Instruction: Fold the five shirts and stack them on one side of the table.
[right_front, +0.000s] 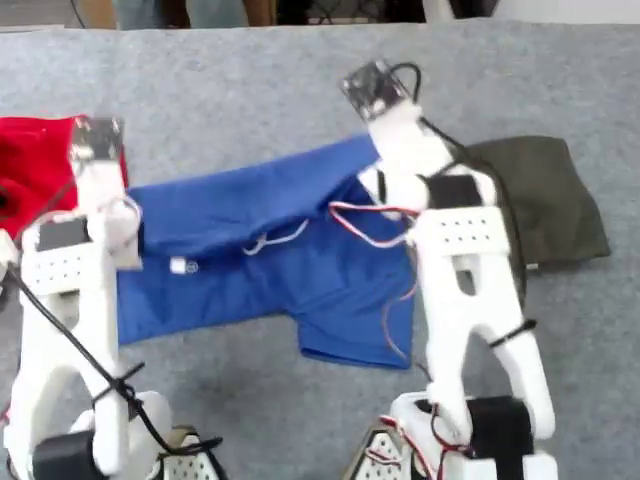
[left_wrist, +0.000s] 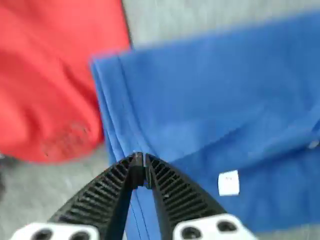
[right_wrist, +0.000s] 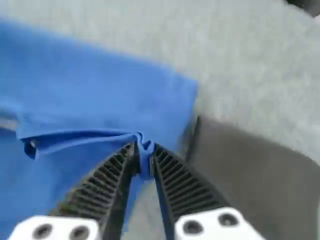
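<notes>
Left fingers pinching blue shirt hem, right fingers likewise

The red shirt is cut off at the high view's left edge, partly under the left arm. The right arm hides parts of the blue shirt and dark olive shirt. Print on the white tag is blurred.

A blue shirt lies between a red shirt and what looks like a folded dark shirt.
</notes>
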